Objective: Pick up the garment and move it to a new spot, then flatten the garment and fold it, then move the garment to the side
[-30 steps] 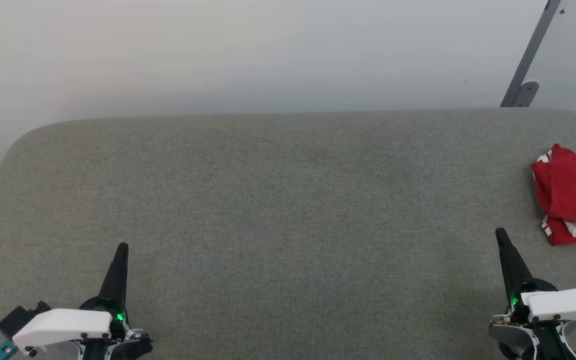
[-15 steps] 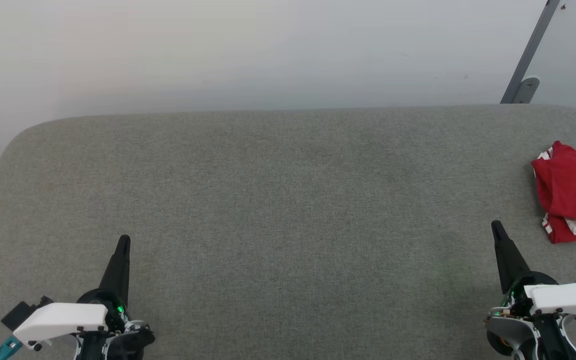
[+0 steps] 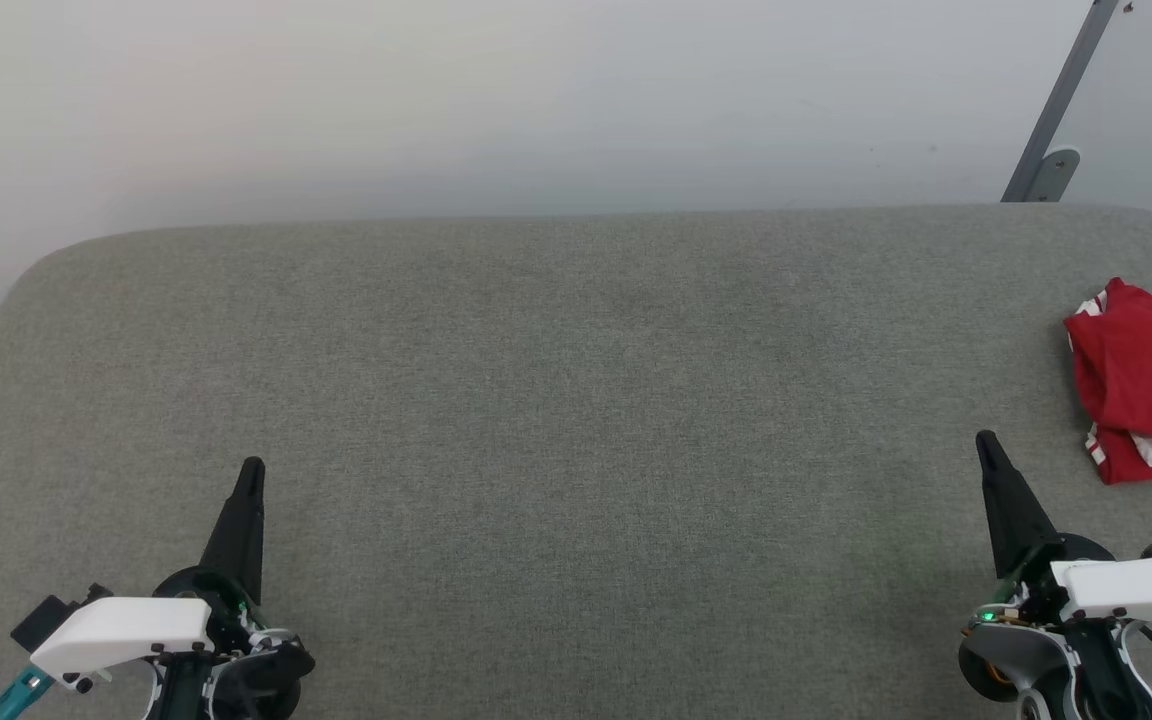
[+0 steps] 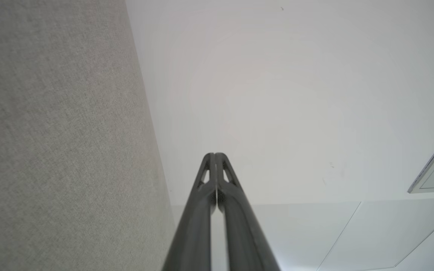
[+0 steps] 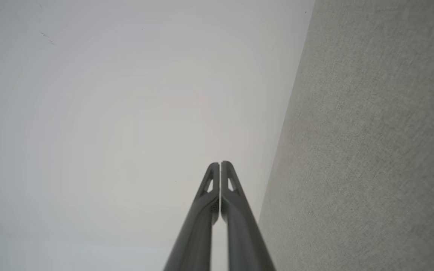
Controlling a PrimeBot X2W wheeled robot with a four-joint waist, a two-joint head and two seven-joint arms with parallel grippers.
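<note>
The garment (image 3: 1146,380), red with bits of white trim, lies folded in a bundle at the right edge of the grey padded table (image 3: 576,400) and is partly cut off by the picture's edge. My right gripper (image 3: 984,442) hovers low at the front right, shut and empty, a short way left of and nearer than the garment. At the front left my left gripper (image 3: 252,467) is shut too, holding nothing. In the wrist views the left gripper (image 4: 214,155) and the right gripper (image 5: 220,164) both show their fingers pressed together, pointing toward the wall.
A pale wall stands right behind the table's far edge. A grey metal post (image 3: 1061,100) with a bracket leans at the back right. The table's left corner (image 3: 36,280) is rounded, with dark floor beyond it.
The head view has tilted slightly, so the table and garment sit a little higher in the picture. Both grippers have barely moved, still shut. The garment lies where it was.
</note>
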